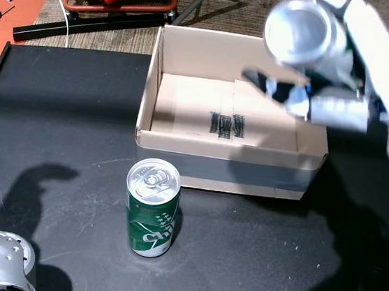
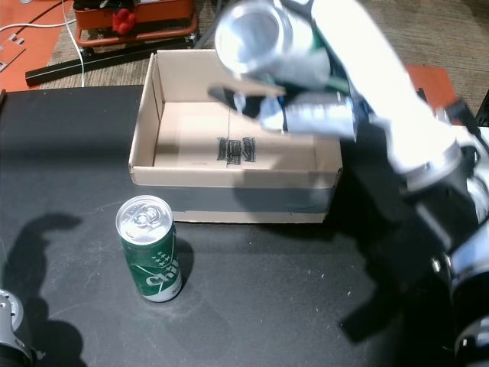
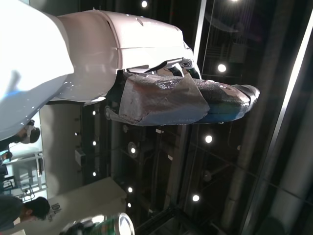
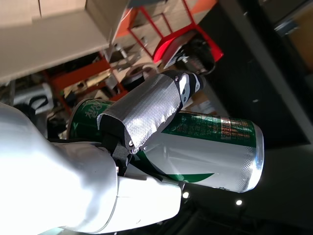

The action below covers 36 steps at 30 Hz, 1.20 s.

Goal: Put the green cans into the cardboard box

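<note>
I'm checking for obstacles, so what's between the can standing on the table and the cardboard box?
Nothing. In both head views only a strip of bare black table separates the standing green can from the front wall of the cardboard box.

The left hand (image 1: 2,260) is cut off at the frame's bottom corner; the raised can (image 1: 307,33) is blurred.

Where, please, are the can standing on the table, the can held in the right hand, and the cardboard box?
Standing can (image 1: 150,218): head view, on its green side wall.
Held can (image 4: 210,152): right wrist view, on its silver and green side.
Cardboard box (image 2: 229,180): head view, on its near wall's top edge.
</note>
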Each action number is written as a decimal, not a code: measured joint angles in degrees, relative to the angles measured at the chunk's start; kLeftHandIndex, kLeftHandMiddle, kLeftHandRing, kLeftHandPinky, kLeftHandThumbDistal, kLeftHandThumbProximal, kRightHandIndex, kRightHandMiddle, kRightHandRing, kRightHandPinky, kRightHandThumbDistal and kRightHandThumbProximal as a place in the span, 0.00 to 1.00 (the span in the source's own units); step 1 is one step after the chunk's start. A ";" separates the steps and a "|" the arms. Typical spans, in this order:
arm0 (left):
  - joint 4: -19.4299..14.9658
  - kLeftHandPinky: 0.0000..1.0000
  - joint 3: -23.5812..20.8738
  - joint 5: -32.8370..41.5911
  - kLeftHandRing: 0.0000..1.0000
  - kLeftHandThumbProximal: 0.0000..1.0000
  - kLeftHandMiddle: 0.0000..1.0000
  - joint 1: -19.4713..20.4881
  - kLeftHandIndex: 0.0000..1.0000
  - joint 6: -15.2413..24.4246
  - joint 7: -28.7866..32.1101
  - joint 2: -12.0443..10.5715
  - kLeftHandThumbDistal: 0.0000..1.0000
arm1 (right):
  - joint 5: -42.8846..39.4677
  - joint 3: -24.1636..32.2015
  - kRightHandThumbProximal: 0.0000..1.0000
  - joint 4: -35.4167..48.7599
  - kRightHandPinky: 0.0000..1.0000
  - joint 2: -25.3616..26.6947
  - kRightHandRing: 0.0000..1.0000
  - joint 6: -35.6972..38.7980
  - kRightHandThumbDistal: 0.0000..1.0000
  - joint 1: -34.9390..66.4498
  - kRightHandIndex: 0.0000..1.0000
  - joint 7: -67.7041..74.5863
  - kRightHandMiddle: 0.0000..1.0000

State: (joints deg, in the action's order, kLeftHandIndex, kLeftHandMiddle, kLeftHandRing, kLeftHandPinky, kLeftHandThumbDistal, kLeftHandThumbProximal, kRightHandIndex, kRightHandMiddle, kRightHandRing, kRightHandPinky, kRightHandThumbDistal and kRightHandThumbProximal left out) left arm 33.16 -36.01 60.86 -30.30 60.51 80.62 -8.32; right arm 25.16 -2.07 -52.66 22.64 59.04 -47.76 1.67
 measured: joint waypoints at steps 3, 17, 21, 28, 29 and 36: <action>0.12 0.82 -0.03 0.42 0.87 0.96 0.66 -0.33 0.50 -0.12 0.04 -0.26 0.68 | 0.29 -1.35 0.02 -4.47 0.23 0.42 0.25 -4.14 0.65 -6.24 0.00 0.48 0.07; -0.70 0.81 0.08 1.95 0.87 0.94 0.66 -0.50 0.52 -2.56 1.51 -1.22 0.68 | 9.04 -14.36 0.00 -19.83 0.11 0.61 0.18 -21.96 0.65 -19.79 0.06 -2.84 0.09; -0.75 0.80 0.07 1.90 0.87 0.95 0.66 -0.48 0.52 -2.45 1.80 -1.26 0.69 | 9.76 -16.33 0.00 -20.89 0.11 0.55 0.20 -25.16 0.62 -22.06 0.10 -7.32 0.14; -1.02 0.80 0.46 1.71 0.87 0.94 0.66 -0.40 0.52 -2.32 1.56 -1.38 0.68 | 10.17 -19.27 0.00 -22.19 0.15 -1.60 0.26 -31.94 0.54 -24.86 0.16 -11.53 0.22; -1.06 0.80 0.50 1.72 0.86 0.94 0.66 -0.38 0.52 -2.32 1.56 -1.39 0.68 | 10.45 -19.75 0.00 -22.40 0.16 -2.04 0.28 -32.97 0.53 -24.88 0.16 -12.29 0.22; -1.96 0.81 1.16 1.75 0.86 0.96 0.66 -0.04 0.52 -2.32 1.64 -1.65 0.70 | 12.97 -23.44 0.00 -23.74 0.16 -3.88 0.31 -40.38 0.58 -25.55 0.21 -16.88 0.27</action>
State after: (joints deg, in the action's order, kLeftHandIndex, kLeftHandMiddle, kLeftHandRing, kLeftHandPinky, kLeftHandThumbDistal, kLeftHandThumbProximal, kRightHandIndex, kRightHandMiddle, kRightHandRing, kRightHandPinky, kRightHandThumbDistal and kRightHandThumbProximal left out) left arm 31.20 -34.85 62.61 -30.34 58.19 82.26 -9.96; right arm 38.12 -25.52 -76.40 18.76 18.66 -73.32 -15.21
